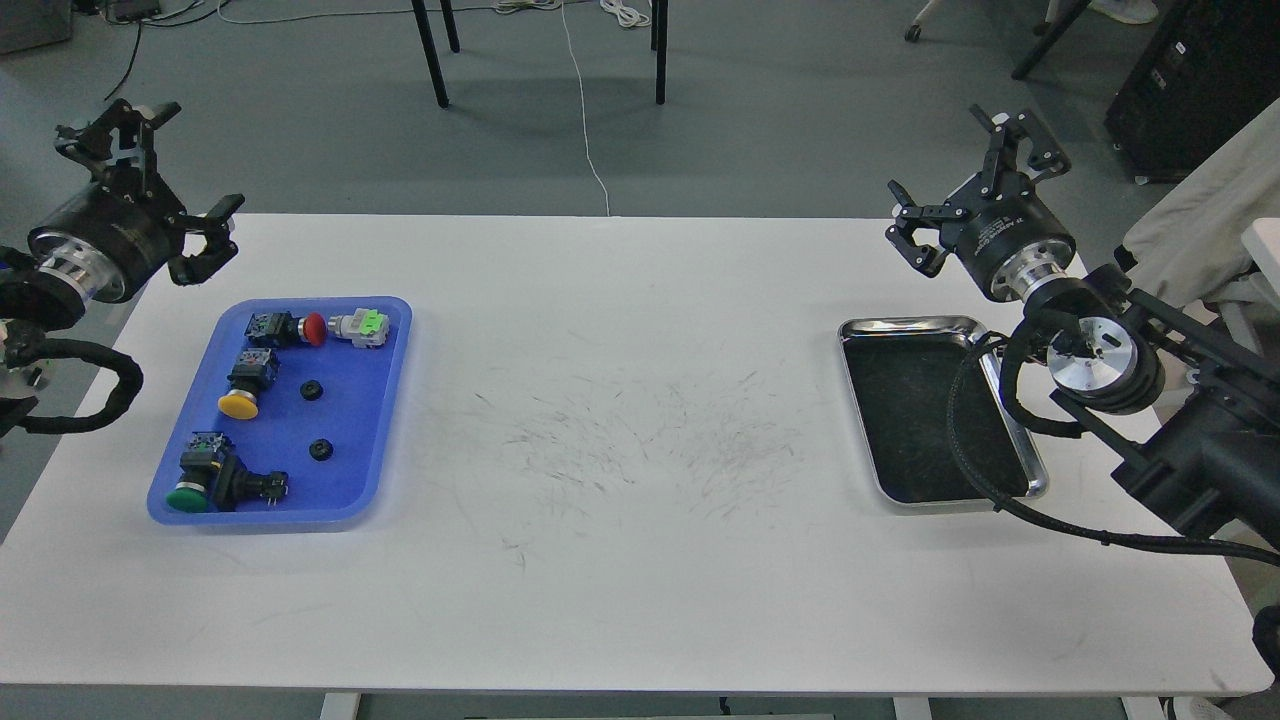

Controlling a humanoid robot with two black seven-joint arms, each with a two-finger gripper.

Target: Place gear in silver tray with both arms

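Observation:
Two small black gears lie on the floor of a blue plastic tray (390, 400) at the table's left: one (312, 390) near the middle, the other (321, 450) just below it. The silver tray (1010, 420) sits at the right with nothing on its dark scuffed floor. My left gripper (185, 160) hangs open and holds nothing, above the table's back left corner, behind the blue tray. Above the back right of the table, my right gripper (945, 160) is open too, holding nothing, just behind the silver tray. The right arm's cable loom crosses the silver tray's right rim.
The blue tray also holds push-button switches: a red one (313, 328), a yellow one (240, 403), a green one (190, 497) and a white and green part (365, 326). The white table (640, 420) has scuff marks at its middle. Chair legs stand beyond the far edge.

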